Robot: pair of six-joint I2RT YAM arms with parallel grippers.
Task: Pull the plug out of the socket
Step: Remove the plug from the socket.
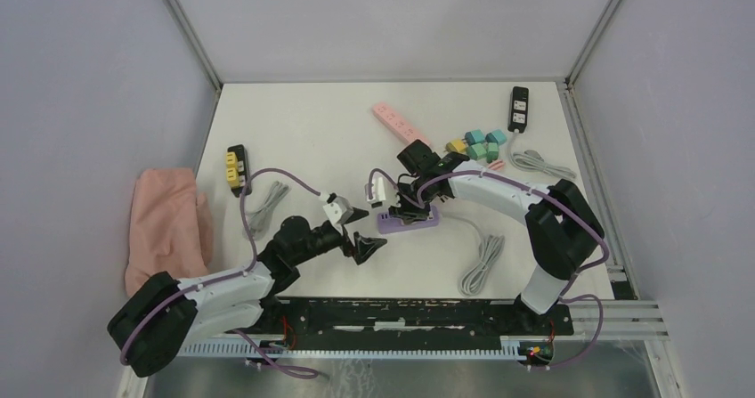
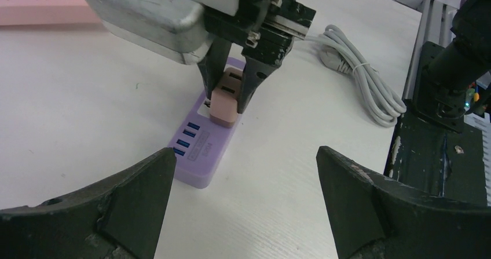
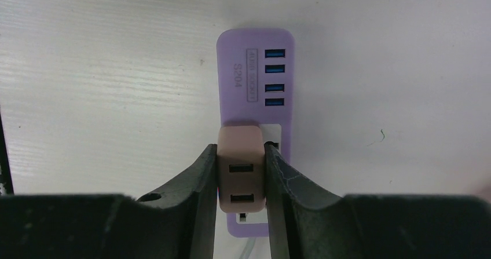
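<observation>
pull straight up on the tan plug, seated in the purple socket strip and clenched in the right end effector, pinning the strip with the released left end effector.

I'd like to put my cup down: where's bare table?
Bare: the far stretch between the black-and-yellow power strip and the pink power strip. Crowded: the middle, around the purple power strip, and by the coloured blocks.

A blocky beige-pink plastic plug with two USB ports stands upright, seated in a flat lilac plastic socket strip with four blue ports, lying mid white counter.
</observation>
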